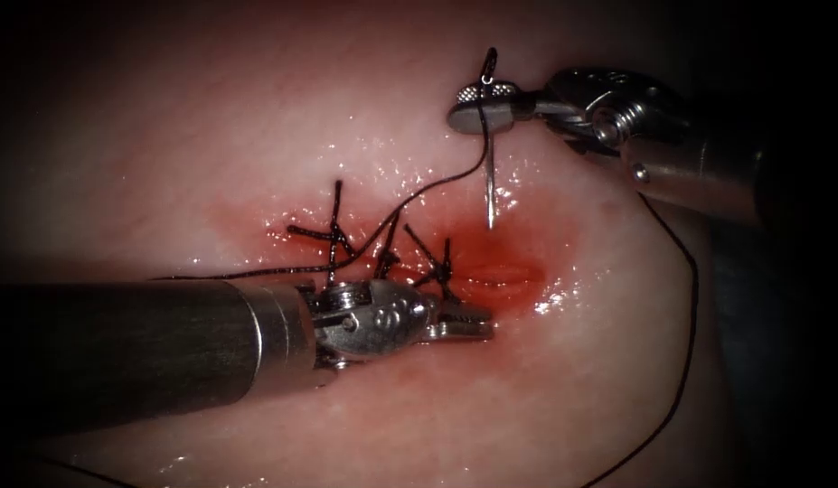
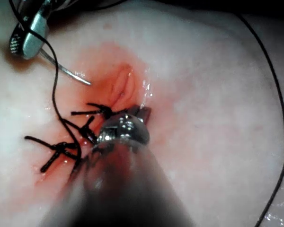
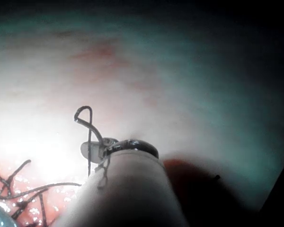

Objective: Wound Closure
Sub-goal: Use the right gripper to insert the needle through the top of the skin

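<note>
The tissue (image 1: pixel 545 389) has a cut (image 1: pixel 502 271) wet with red fluid. Three knotted stitches (image 1: pixel 387 253) close its left part. My right tool (image 1: pixel 482 101) is shut on the needle (image 1: pixel 490 172) near its tail, above the cut's right end. The needle hangs point down, its tip just over the tissue above the open part; I cannot tell if it touches. Thread (image 1: pixel 419 192) runs from the tail down to the stitches. My left tool (image 1: pixel 462 322) lies shut along the cut's lower edge and holds nothing. The left wrist view shows the needle (image 2: pixel 66 71) and the right tool (image 2: pixel 26 40).
A long strand of thread (image 1: pixel 689 316) curves down the tissue on the right. Cut thread ends (image 1: pixel 335 203) stick up from the stitches. In the right wrist view a thread loop (image 3: pixel 83 113) stands above the right tool (image 3: pixel 97 149).
</note>
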`<state>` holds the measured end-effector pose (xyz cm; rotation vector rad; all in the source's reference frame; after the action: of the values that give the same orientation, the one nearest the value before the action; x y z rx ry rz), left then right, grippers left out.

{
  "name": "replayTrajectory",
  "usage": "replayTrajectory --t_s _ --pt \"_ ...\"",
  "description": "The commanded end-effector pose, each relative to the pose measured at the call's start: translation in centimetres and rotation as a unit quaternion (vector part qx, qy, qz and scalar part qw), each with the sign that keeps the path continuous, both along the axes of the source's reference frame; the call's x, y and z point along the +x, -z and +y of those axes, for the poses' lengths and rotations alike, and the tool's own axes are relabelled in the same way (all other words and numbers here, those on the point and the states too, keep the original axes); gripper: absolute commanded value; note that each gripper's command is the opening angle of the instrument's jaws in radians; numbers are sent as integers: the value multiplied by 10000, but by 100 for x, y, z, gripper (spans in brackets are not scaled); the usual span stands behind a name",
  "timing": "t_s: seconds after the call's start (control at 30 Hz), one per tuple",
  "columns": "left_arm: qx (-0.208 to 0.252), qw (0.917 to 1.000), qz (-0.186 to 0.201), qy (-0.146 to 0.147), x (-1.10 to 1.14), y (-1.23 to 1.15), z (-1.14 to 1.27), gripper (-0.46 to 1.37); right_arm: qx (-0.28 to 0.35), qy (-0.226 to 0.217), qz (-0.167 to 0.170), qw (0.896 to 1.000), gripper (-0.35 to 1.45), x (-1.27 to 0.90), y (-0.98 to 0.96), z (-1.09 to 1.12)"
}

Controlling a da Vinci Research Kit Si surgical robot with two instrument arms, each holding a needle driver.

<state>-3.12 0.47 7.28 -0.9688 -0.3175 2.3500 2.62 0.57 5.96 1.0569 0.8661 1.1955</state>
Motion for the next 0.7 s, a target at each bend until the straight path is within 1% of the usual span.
replayTrajectory --t_s 0.03,0.13,0.17,0.33,0.43,0.5,0.6,0.63,0.67,0.7 --pt "4 10000 -6 -9 0 0 0 -8 130 -21 -22 9999 -35 0 0 3" --pt "0 10000 -16 -36 0 3 1 -9 636 -71 -10 9980 -35 1 -1 -3" --pt "-18 10000 -16 -56 0 3 1 -9 906 -85 9 9958 -35 1 -2 -6" --pt "-31 10000 -17 -76 -1 5 2 -10 1255 -108 187 9919 -35 4 -2 -12" --pt "-51 9999 -9 -86 0 6 4 -11 1487 -111 334 9883 -35 7 1 -19" --pt "-48 10000 11 -85 0 7 5 -12 1598 -93 373 9864 -35 8 3 -24" --pt "-45 10000 20 -72 -1 8 8 -12 1927 -107 568 9796 -35 13 7 -34" --pt "-43 10000 20 -71 -1 8 8 -12 1928 -102 586 9794 -35 14 8 -35" --pt "-62 9999 22 -89 -1 8 9 -13 2050 -97 677 9764 -35 17 9 -39" --pt "-62 9999 22 -89 -1 8 9 -12 2081 -85 691 9756 -35 18 10 -40"
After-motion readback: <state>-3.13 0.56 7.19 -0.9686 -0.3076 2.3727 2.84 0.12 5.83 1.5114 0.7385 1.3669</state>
